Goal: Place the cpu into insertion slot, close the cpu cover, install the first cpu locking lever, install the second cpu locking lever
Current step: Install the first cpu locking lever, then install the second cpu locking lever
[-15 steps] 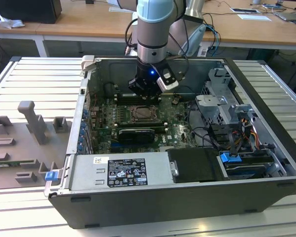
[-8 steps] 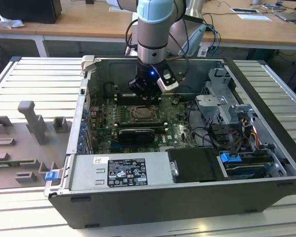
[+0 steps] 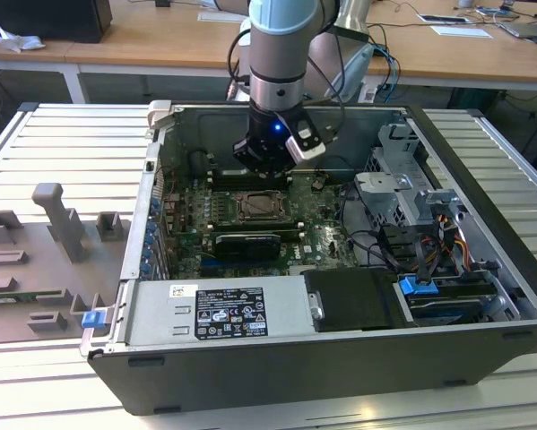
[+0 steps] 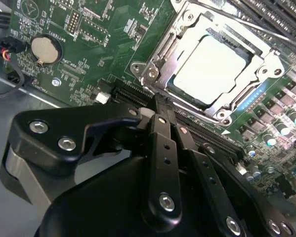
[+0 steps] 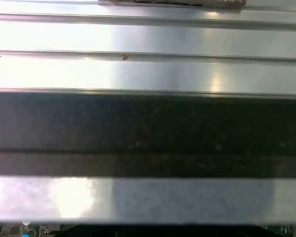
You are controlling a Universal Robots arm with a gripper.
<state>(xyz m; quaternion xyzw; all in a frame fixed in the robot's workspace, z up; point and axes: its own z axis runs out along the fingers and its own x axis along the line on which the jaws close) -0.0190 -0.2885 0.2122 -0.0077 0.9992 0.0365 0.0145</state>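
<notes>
In the second wrist view the cpu (image 4: pixel 214 69) lies flat in the insertion slot (image 4: pixel 150 74), its pale silver face up. The shiny cpu cover (image 4: pixel 173 47) lies down around it as a frame. My gripper (image 4: pixel 160 106) has its black fingers (image 4: pixel 162 148) pressed together with nothing between them, and the tips sit just off the slot's edge, beside a long black connector. In the exterior view the gripper (image 3: pixel 262 170) hangs inside the open computer case, just behind the insertion slot (image 3: pixel 264 208). I cannot make out how the locking levers stand.
The case holds a power supply (image 3: pixel 219 309) at the front, a drive cage (image 3: pixel 402 188) and loose cables (image 3: pixel 385 242) on the exterior view's right. Grey fixtures (image 3: pixel 57 219) stand on the ridged table at its left. A coin battery (image 4: pixel 43 49) and memory slots (image 4: pixel 276 19) flank the socket. A dark case wall (image 5: pixel 148 128) crosses the first wrist view.
</notes>
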